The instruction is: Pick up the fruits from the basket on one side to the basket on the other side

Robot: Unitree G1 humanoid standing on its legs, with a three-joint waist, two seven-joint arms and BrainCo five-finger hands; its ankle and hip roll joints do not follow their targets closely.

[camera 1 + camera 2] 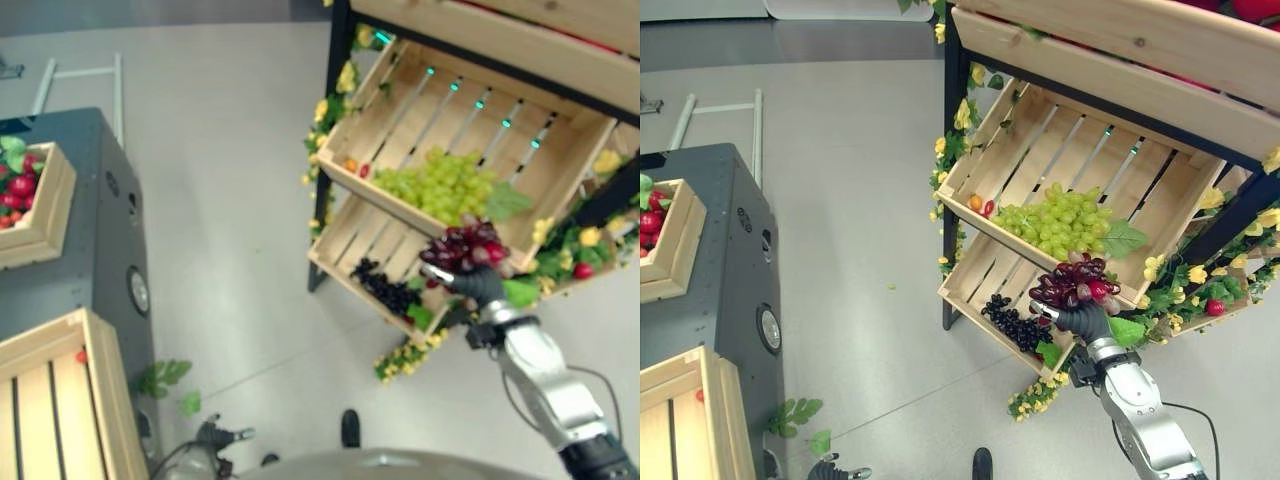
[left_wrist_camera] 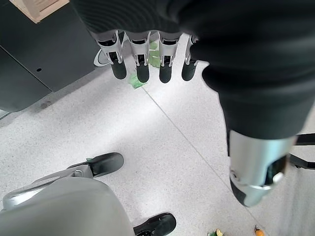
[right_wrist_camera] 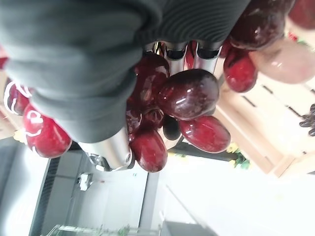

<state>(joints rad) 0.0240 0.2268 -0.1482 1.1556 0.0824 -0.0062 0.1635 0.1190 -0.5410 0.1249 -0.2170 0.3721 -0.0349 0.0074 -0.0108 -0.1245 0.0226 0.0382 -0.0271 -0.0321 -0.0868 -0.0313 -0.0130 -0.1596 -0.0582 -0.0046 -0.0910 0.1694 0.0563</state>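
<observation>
My right hand [image 1: 1085, 320] is shut on a bunch of dark red grapes [image 1: 1074, 282], held in front of the lower edge of the upper wooden crate [image 1: 985, 150] on the shelf at the right. Up close, the red grapes [image 3: 189, 93] press against its curled fingers [image 3: 174, 51]. Green grapes [image 1: 1058, 222] lie in that upper crate, and two small fruits [image 1: 980, 206] sit in its front corner. Black grapes [image 1: 1012, 322] lie in the lower crate [image 1: 970, 275]. My left hand [image 2: 147, 64] hangs open over the floor with nothing in it.
A dark cabinet [image 1: 105, 230] at the left carries a small crate of red fruit [image 1: 35, 200] and an empty slatted crate [image 1: 60, 410] nearer me. Yellow flowers and green leaves [image 1: 405, 358] trim the shelf. Loose leaves [image 1: 165, 380] lie on the floor between cabinet and shelf.
</observation>
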